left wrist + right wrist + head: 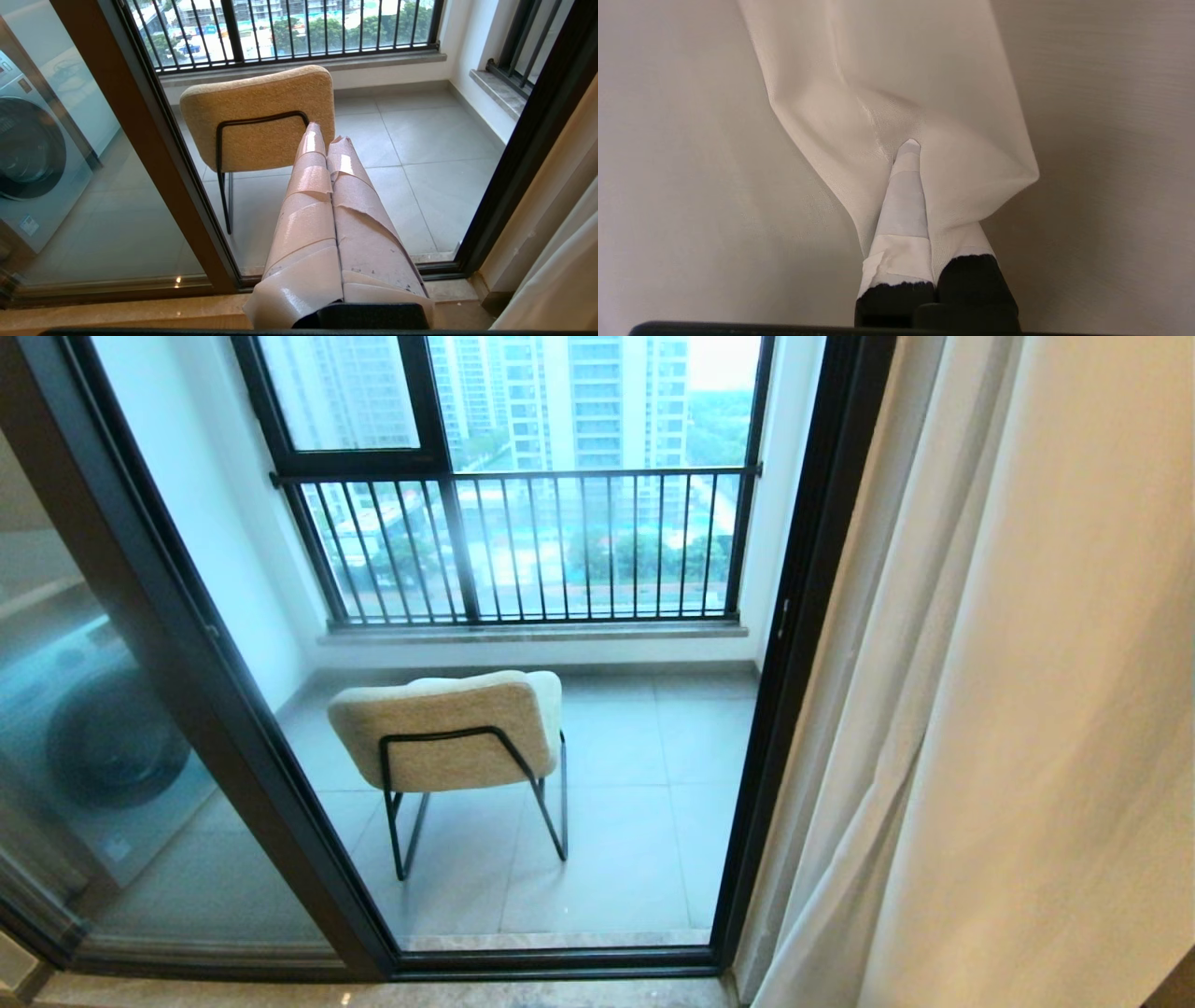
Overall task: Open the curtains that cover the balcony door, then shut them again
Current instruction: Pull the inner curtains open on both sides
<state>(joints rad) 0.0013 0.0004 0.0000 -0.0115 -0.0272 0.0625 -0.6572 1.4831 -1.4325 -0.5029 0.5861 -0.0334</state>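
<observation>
Right wrist view shows the right gripper (920,154) closest of all, its taped fingers (903,205) pinched together on a fold of the thin white sheer curtain (887,93), which drapes over one finger and bunches at the tips; the thick cream drape (668,163) fills the background behind it. In the left wrist view the left gripper (327,140) hangs free with its tape-wrapped fingers (308,205) pressed together on nothing, pointing towards the balcony.

Head view has neither arm in it. Nearest on the right hang the curtains (1027,709), gathered to the right side of the opening, the sheer edge falling just beside the dark right-hand frame. The balcony door (187,644) stands uncovered, its dark frame slanting across the left, with a washing machine (103,737) seen through the glass pane there. Beyond the threshold a beige upholstered chair (448,728) on a black metal frame stands on the grey floor tiles (635,821), its back towards the robot. Farther off is the black barred railing (523,541) before the outer window, with tall buildings (588,401) beyond. No writing is legible anywhere.
</observation>
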